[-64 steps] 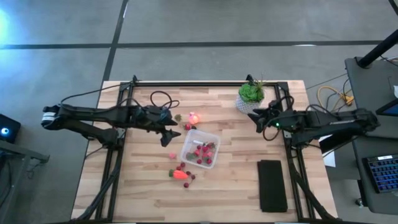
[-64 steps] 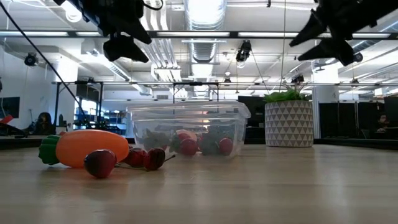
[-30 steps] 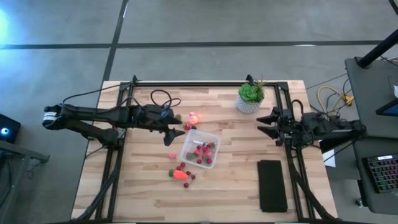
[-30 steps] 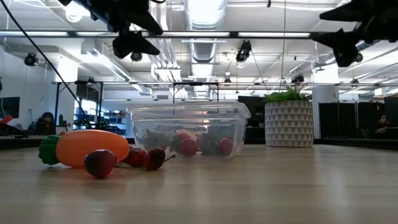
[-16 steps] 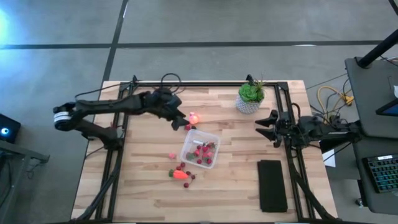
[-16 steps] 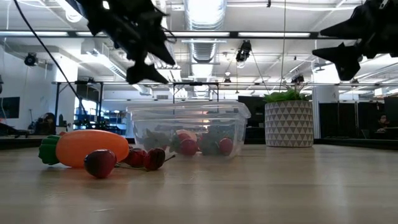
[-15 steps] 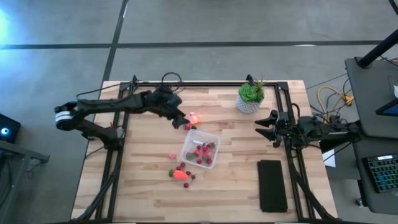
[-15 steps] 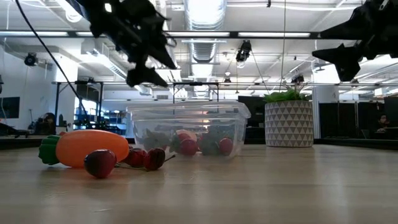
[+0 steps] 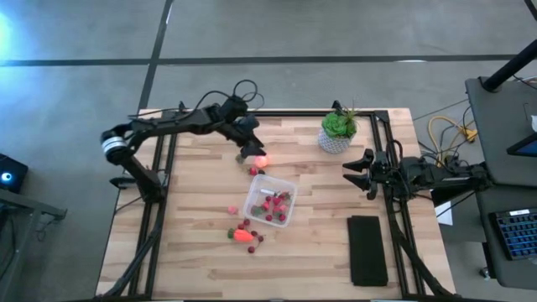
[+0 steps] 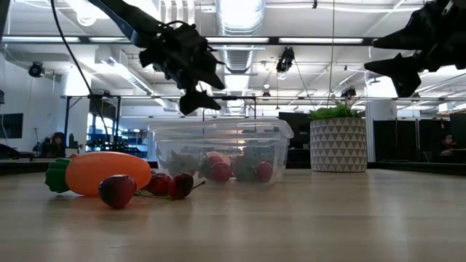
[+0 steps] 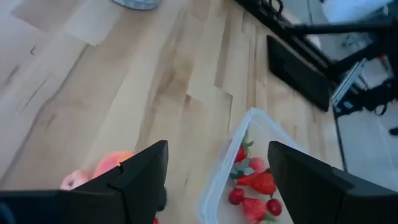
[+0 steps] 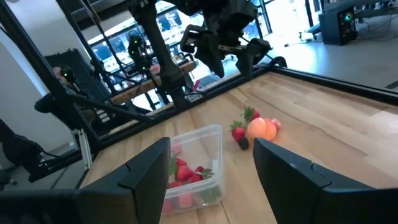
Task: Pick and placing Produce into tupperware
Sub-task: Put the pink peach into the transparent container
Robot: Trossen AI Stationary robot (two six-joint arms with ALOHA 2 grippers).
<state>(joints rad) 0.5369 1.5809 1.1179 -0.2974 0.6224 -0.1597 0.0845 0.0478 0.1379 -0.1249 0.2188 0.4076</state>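
Above the pink-orange fruit [image 9: 262, 159], left hand [image 9: 248, 151] part open, empty.

Near the middle of the high view we see the tupperware [image 9: 269, 200], a clear rounded-square box sitting upright and slightly turned, holding several small red strawberry-like pieces [image 9: 274, 205]. Just up and left of it lie a pink-orange round fruit [image 9: 262, 159] and a red berry [image 9: 253, 170]. Below its lower-left corner rest an orange carrot-like piece [image 9: 242, 236] among dark red berries [image 9: 252, 247], with one pink piece [image 9: 232, 210] apart at left.
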